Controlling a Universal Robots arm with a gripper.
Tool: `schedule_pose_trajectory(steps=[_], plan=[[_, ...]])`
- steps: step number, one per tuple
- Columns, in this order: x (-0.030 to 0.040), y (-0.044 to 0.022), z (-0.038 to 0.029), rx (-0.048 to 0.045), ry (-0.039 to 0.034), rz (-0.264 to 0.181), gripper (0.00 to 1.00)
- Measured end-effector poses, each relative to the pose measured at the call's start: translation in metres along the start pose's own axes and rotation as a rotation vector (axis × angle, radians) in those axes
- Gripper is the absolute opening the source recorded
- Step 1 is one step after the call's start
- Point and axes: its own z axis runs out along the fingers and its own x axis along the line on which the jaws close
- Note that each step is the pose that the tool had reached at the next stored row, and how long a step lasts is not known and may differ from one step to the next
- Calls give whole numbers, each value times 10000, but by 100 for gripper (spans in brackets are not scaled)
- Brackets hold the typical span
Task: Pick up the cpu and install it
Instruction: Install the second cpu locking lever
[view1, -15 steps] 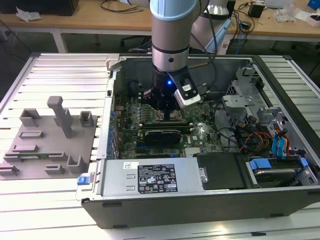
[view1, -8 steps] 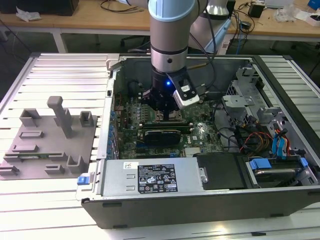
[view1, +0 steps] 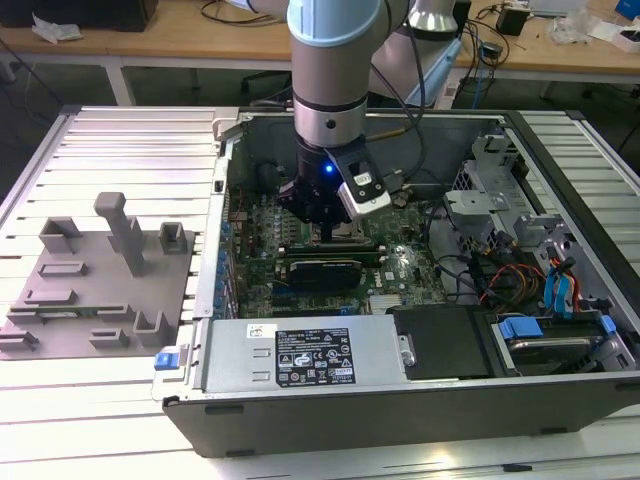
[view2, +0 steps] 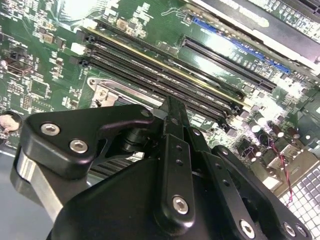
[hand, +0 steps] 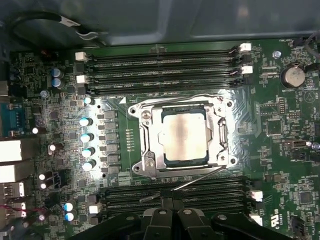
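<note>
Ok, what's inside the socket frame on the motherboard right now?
The cpu lies flat inside the socket frame, silver top showing. The contacts beneath it are covered, so full seating can't be confirmed.

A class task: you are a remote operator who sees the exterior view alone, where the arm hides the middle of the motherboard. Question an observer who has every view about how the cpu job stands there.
Operator: Where is the cpu?
Observer: In the first wrist view the cpu lies flat inside the socket frame, silver top up.
Operator: Is the gripper touching it?
Observer: No. The gripper is over the memory slots beside the socket, apart from the chip.
Operator: Anything across the socket?
Observer: A thin metal lever runs slantwise along one edge of the frame, beside the chip, not over it.
Operator: Is anything seated in those slots?
Observer: In the second wrist view the memory slots look unfilled.
</note>
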Motion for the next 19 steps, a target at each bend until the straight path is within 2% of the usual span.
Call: schedule_pose_trajectory(steps=[11,19], plan=[[16,-1,15,-11,-1,2,11],[74,-5,30,-37,-3,1,11]])
